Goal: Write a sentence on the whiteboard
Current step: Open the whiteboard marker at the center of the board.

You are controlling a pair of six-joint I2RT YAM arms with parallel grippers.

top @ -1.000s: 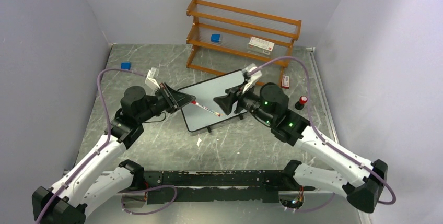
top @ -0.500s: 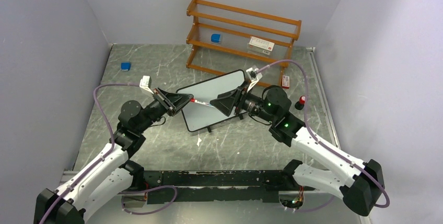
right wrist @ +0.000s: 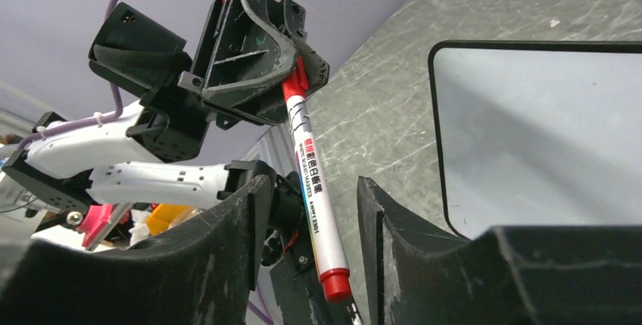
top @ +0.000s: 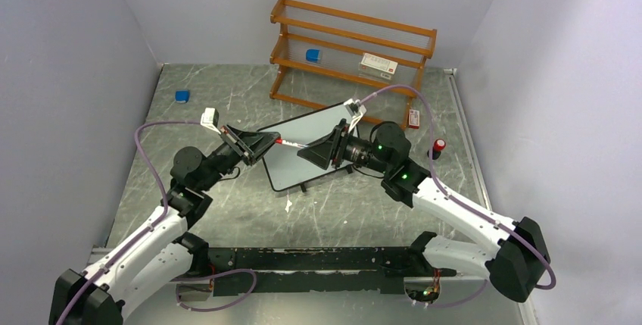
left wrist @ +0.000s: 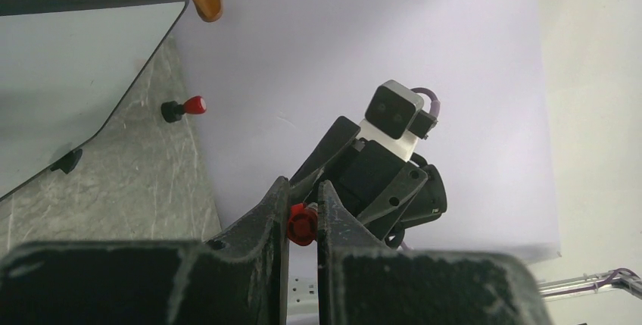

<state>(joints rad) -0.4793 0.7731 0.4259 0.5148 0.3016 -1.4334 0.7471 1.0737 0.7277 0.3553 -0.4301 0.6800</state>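
Left gripper clamps marker by its red end; right gripper, at 3 o'clock, straddles its barrel, jaws apart, over whiteboard.

whiteboard: white, black frame | marker: white, red ends | table: grey marbled

wooden shelf at back — blue block and white box on it
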